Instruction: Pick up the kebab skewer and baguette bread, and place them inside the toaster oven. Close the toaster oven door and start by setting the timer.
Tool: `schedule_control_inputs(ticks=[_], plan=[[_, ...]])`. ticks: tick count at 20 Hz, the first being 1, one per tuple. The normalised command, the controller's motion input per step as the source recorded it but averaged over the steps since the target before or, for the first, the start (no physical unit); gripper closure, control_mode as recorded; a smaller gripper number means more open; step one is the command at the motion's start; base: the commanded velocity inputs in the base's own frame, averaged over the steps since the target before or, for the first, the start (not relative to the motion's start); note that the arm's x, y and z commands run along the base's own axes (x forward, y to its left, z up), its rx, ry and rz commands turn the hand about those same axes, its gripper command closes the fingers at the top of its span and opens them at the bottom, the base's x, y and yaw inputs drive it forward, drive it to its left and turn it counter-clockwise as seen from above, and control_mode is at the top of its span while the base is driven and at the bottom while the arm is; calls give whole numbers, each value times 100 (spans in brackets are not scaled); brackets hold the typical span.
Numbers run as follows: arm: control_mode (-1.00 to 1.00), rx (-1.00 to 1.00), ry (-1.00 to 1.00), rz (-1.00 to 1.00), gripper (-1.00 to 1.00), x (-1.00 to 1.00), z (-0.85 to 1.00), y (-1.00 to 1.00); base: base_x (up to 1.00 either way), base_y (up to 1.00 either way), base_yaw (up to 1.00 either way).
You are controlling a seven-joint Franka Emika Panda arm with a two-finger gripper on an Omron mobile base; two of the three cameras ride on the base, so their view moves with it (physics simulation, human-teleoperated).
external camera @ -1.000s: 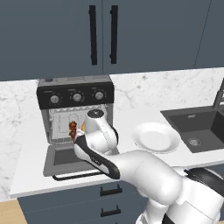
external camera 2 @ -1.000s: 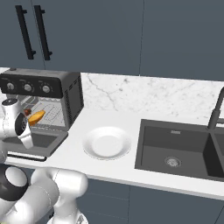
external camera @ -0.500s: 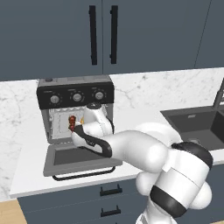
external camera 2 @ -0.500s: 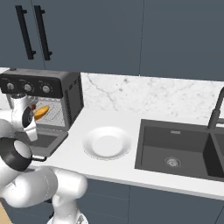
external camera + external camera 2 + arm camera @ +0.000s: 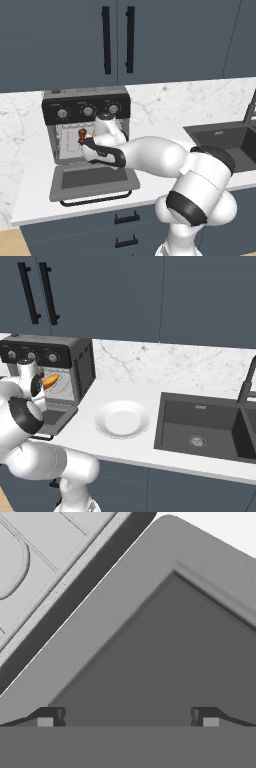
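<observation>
**Claw released over the open oven door, food already inside**

Counter (image 5: 95, 443), white marble, carries the toaster oven (image 5: 86, 122) at its left end, under the dark cabinets (image 5: 117, 40). Sink (image 5: 200, 426) sits well to the right, with a white plate (image 5: 122, 418) between it and the oven. Toaster oven door (image 5: 92, 180) is dropped flat, glass facing up. Arm reaches across in front of the oven mouth. Gripper (image 5: 127, 717) has fingers spread wide with nothing between them, pointed down at the door glass. Baguette bread (image 5: 49, 379) sits inside on the rack. Kebab skewer (image 5: 82, 137) is inside too, toward the cavity's left side.
</observation>
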Motion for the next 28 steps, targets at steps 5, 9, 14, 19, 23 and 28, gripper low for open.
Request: schedule_control_inputs(ticks=[5,9,14,19,23,28], plan=[[-100,0,-2,0,-100,26,0,8,0,0,0],[-100,0,0,0,-100,30,0,2,0,0,0],[-100,0,0,-1,-100,17,0,1,0,0,0],[-100,-1,0,-3,-100,15,0,5,0,0,0],[-100,0,-1,-4,-100,12,0,10,0,0,0],[-100,0,-3,-4,-100,15,0,10,0,0,0]])
